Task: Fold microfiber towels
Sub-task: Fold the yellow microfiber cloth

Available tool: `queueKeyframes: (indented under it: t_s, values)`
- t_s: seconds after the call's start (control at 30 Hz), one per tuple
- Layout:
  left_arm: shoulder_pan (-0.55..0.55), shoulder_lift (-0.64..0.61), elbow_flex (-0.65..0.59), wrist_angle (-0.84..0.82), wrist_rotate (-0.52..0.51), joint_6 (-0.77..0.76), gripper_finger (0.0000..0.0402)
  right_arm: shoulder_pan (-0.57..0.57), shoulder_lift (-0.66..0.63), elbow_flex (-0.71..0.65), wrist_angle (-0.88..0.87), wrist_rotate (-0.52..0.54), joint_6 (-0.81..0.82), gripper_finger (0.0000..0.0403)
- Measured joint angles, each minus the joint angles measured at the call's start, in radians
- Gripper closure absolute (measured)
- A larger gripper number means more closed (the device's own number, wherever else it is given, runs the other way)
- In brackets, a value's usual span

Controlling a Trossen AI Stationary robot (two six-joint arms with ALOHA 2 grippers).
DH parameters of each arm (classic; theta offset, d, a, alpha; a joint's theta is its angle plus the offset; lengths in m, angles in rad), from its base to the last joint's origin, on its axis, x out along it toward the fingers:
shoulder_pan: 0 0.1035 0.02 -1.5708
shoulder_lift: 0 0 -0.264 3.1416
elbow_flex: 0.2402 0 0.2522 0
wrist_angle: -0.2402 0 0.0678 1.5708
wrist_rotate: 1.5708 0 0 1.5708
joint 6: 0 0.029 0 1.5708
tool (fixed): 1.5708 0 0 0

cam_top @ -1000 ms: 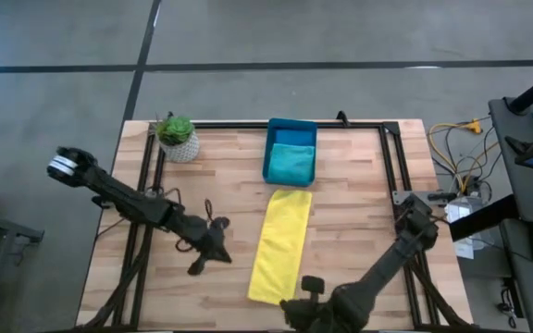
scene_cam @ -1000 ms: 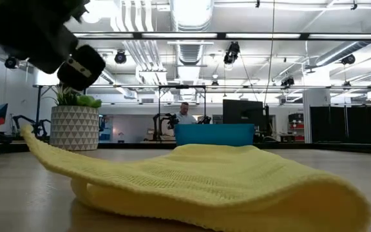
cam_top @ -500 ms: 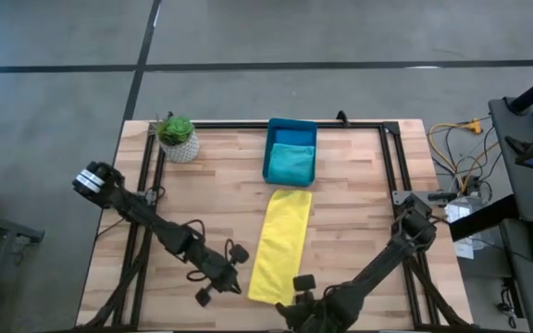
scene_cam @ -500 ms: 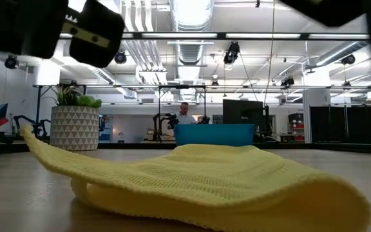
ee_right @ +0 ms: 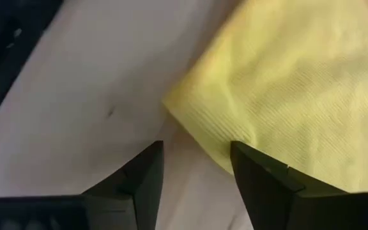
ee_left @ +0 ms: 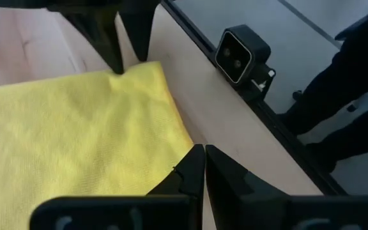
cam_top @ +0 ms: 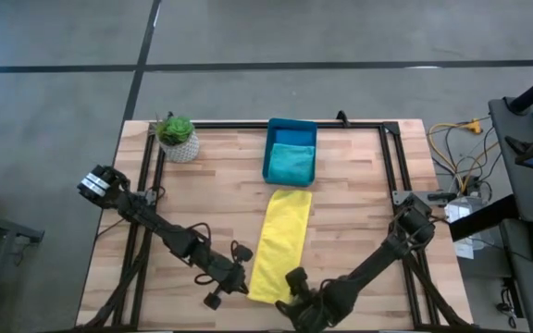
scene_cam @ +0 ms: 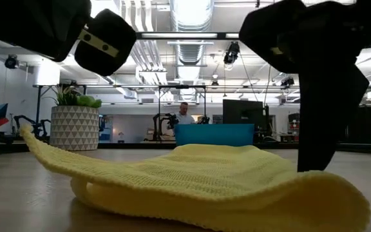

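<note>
Wooden worktop (cam_top: 220, 199) carries your yellow towel (cam_top: 280, 242), folded long, reaching from mid-worktop to the near edge. Teal towel (cam_top: 291, 163) sits in the blue bin (cam_top: 269, 148) at the far edge, potted plant (cam_top: 177, 137) at far-left. Left pincer (ee_left: 200, 167) is closed, empty, beside the towel's near-left corner. Right pincer (ee_right: 193, 167) is parted, empty, over the near-right corner.

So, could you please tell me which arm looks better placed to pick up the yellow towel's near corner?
Probably the right: its end effector is open, straddling the yellow towel's corner; the left end effector is shut beside it.
</note>
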Motion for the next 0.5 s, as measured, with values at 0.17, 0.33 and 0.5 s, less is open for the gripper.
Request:
queueKeyframes:
  t_s: [0.17, 0.33, 0.5]
  values:
    - [0.000, 0.000, 0.000, 0.001, -0.002, -0.027, 0.0402, 0.001, 0.000, 0.005, 0.009, 0.020, -0.061, 0.0228]
    - [0.000, 0.000, 0.000, 0.002, -0.030, -0.050, 0.0402, 0.000, 0.000, 0.009, 0.020, 0.069, -0.092, 0.0234]
    - [0.000, 0.000, 0.000, 0.004, -0.050, -0.054, 0.0402, -0.003, 0.000, 0.007, 0.051, 0.032, -0.125, 0.0241]
